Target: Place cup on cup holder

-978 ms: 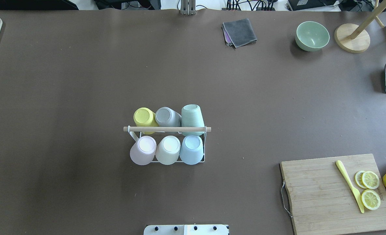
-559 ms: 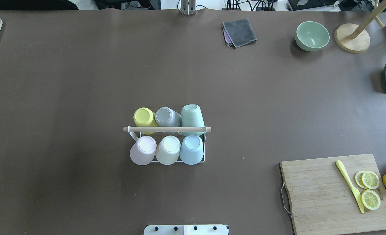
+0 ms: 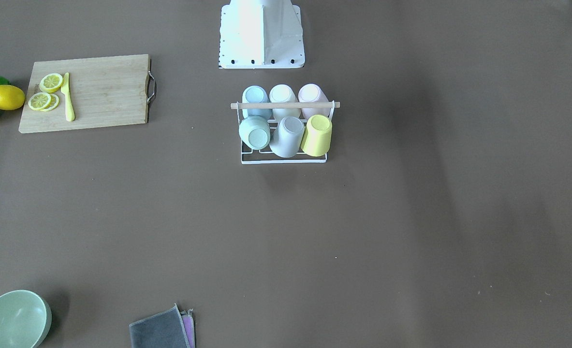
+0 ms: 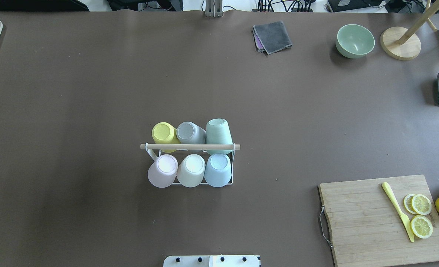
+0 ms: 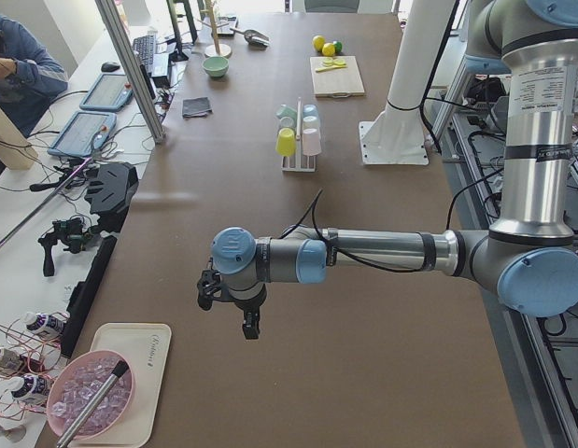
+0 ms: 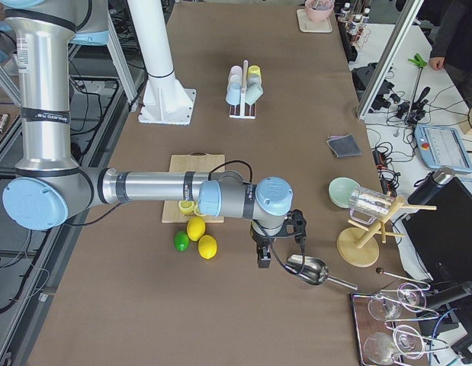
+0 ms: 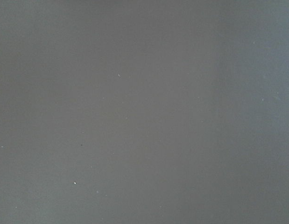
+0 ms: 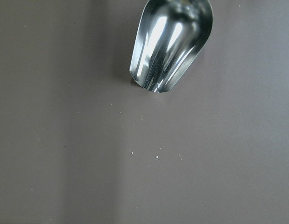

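- The holder (image 4: 189, 147) stands mid-table (image 4: 93, 92), near the robot's base, with its wooden rod across the top.
- Six cups sit upside down on its prongs and lean outward. In the far row are the yellow cup (image 4: 162, 134), grey cup (image 4: 189, 132) and mint cup (image 4: 218, 133).
- In the near row are the pink cup (image 4: 163, 170), white cup (image 4: 191, 170) and blue cup (image 4: 218, 169).
- The left gripper (image 5: 246, 325) hangs over bare table at the robot's left end, well apart from the holder. Only a side view shows it, so whether its claw is released or clenched cannot be told.
- The right gripper (image 6: 262, 255) hangs at the right end, just beside a metal scoop (image 8: 170, 44). Its claw state cannot be told either.
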